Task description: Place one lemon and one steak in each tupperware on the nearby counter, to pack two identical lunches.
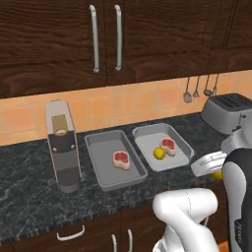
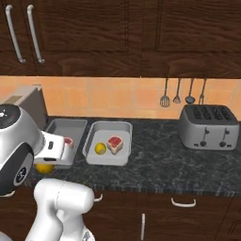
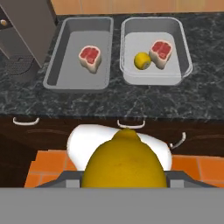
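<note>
The fingers (image 3: 124, 186) are clenched on a lemon (image 3: 124, 164), which bulges up between them in the hand view, its pointed end toward the worktop (image 3: 109, 103). In the base views the same lemon (image 2: 44, 167) peeks out yellow under the white hand, in front of the worktop's front edge rather than over it.

What the coming move turns on: the darker tray (image 3: 78, 57) lies ahead of the fingers and off to their left, its long side running away from them. It holds a steak (image 3: 90, 57) and no lemon. The lighter tray (image 3: 155, 50), ahead and slightly right, already has a steak (image 3: 160, 53) and a lemon (image 3: 142, 61) side by side.

So the held lemon most likely belongs in the darker tray, forward over the worktop edge and to the left. Bare floor shows on the near side of that steak, closest to the fingers.
</note>
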Available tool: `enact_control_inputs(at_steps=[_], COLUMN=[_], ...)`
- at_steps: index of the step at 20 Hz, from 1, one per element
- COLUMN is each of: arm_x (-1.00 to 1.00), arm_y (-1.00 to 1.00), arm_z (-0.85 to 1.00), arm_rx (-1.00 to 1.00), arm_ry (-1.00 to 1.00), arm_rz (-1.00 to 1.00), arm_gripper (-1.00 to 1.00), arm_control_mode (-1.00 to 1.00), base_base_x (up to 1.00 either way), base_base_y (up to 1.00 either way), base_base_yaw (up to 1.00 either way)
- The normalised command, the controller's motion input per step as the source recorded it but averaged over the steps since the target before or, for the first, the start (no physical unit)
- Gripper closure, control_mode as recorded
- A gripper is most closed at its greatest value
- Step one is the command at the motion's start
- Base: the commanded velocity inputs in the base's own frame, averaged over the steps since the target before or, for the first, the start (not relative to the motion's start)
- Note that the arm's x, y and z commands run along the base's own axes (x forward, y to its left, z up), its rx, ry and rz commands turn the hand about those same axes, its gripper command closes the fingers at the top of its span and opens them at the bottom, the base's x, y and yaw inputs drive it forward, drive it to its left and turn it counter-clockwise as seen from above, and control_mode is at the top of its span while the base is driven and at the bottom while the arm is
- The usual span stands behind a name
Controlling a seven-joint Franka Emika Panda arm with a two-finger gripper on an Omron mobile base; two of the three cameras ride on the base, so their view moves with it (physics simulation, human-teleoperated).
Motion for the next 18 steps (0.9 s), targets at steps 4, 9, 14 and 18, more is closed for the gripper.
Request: enact_control_inputs(at_steps=[4,9,14,18], arm_x=[0.60,0.91,1.00,1.00], arm_y=[0.57,0.77,0.47,0.34], arm_z=[-0.37,-0.40,-0.43,-0.15], arm_rx=[0.00,0.00,0.00,0.00], arm_ry=[0.08,0.04,0.03,0.01], arm_rz=[0.04,0.01,0.00,-0.01], arm_gripper=[1.00,1.00,1.00,1.00], arm_control_mode=[-1.00,-1.00,-1.00,-1.00], base_base_x=[0.00,0.00,0.00,0.00], base_base_y=[0.00,0.00,0.00,0.00], base_base_yaw=[0.00,0.00,0.00,0.00])
